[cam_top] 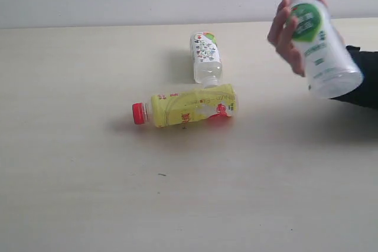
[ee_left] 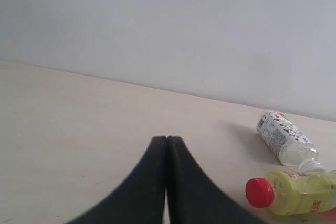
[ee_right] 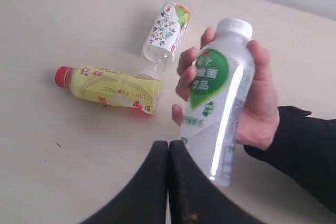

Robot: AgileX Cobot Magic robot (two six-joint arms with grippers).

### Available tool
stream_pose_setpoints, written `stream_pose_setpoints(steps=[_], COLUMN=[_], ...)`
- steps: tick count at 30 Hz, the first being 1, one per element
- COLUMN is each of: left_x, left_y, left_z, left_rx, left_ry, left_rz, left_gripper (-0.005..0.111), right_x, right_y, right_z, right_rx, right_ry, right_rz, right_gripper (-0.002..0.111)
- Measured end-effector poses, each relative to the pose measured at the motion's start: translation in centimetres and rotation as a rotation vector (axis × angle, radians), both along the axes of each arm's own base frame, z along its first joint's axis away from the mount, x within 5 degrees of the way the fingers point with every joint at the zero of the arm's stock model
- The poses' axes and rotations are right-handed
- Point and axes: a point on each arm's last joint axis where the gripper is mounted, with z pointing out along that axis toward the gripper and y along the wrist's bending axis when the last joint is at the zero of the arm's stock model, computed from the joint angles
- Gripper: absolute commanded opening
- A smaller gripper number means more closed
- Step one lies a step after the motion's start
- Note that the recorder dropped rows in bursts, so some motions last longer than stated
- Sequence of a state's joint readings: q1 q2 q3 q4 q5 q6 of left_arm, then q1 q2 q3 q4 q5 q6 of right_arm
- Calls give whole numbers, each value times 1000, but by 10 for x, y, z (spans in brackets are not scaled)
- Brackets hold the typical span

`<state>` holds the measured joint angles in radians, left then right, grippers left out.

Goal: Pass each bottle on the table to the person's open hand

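**White bottle in the person's hand, both of your grippers shut and empty**

Your right gripper had its two dark fingers pressed flat together, with nothing between them. Just beside it in the right wrist view was the white bottle with the green label. The person's hand held that bottle, with the fingers wrapped round its upper half. The bottle's base sat right next to your fingers there, but you could not tell whether they touched. In the exterior view the bottle was tilted and clear of the table, on the right side, with its cap uppermost. A dark sleeve ran off the right edge behind it.

Your left gripper was likewise closed tight on nothing, high over bare tabletop and well apart from the bottles.

Two bottles lay on their sides near the middle of the table. The yellow bottle had its red cap pointing to the left of the exterior view. The short bottle with the patterned label lay just behind it, and its clear end appeared to touch the yellow bottle's side.
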<state>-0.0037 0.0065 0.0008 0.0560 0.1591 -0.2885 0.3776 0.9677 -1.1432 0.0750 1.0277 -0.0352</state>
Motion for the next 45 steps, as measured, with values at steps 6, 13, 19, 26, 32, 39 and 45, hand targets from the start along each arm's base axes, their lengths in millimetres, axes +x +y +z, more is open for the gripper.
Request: stream_pose_setpoints(steps=[6, 13, 19, 26, 32, 39, 45], left_x=[0, 0, 0, 0, 0, 0, 0], left_y=[0, 0, 0, 0, 0, 0, 0], left_z=[0, 0, 0, 0, 0, 0, 0], left_rx=[0, 0, 0, 0, 0, 0, 0], left_ry=[0, 0, 0, 0, 0, 0, 0], left_rz=[0, 0, 0, 0, 0, 0, 0], left_gripper=[2, 2, 2, 2, 2, 2, 2], right_x=[-64, -106, -117, -123, -125, -127, -133], right_y=[-26, -43, -47, -49, -50, -51, -53], right_z=[-52, -82, -100, -98, -98, -97, -96], right_rx=[35, 128, 162, 188, 193, 196, 211], right_ry=[-202, -399, -446, -511, -524, -532, -569], right_rz=[23, 11, 8, 4, 4, 4, 3], right_gripper=[0, 0, 0, 0, 0, 0, 0])
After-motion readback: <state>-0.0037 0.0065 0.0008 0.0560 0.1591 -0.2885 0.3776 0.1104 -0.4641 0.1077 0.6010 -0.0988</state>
